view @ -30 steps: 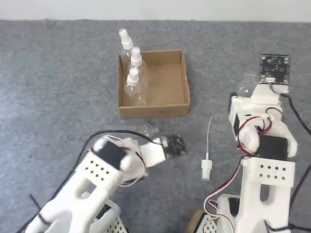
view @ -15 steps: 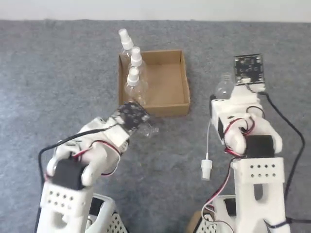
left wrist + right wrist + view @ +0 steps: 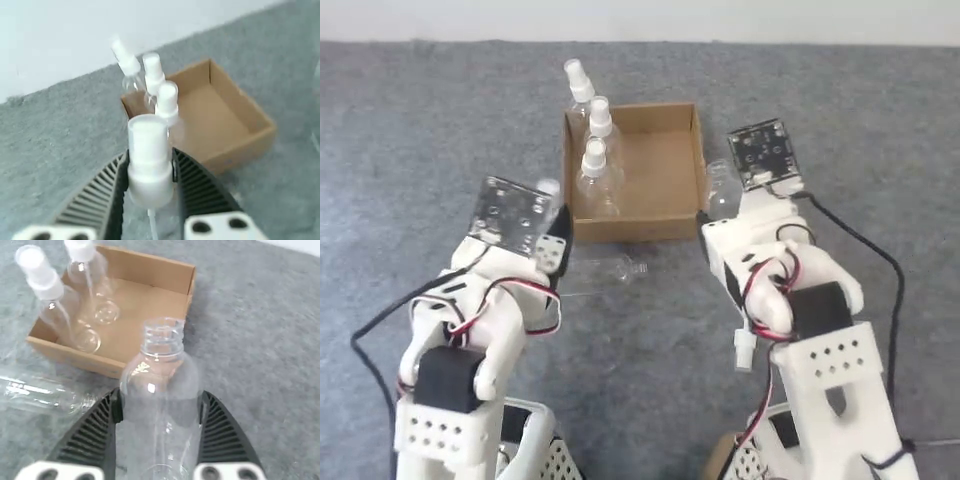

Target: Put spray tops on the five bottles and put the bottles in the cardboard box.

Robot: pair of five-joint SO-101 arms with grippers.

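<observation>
The cardboard box (image 3: 640,228) sits at the table's far middle. Three clear bottles with white spray tops (image 3: 595,165) stand in a row along its left side; whether the farthest is inside, I cannot tell. My left gripper (image 3: 149,167) is shut on a white spray top (image 3: 148,150), held upright left of the box's front corner. My right gripper (image 3: 159,405) is shut on an uncapped clear bottle (image 3: 160,375), upright beside the box's right front corner (image 3: 720,188). Another uncapped bottle (image 3: 620,268) lies on its side in front of the box.
A loose spray top (image 3: 745,350) lies on the grey carpet under my right arm, its tube hidden. The box's right half (image 3: 145,305) holds nothing. Both arm bases stand at the near edge.
My left arm has swung left and up from beside the lying bottle. My right arm has moved left with its bottle, up to the box's right front corner.
</observation>
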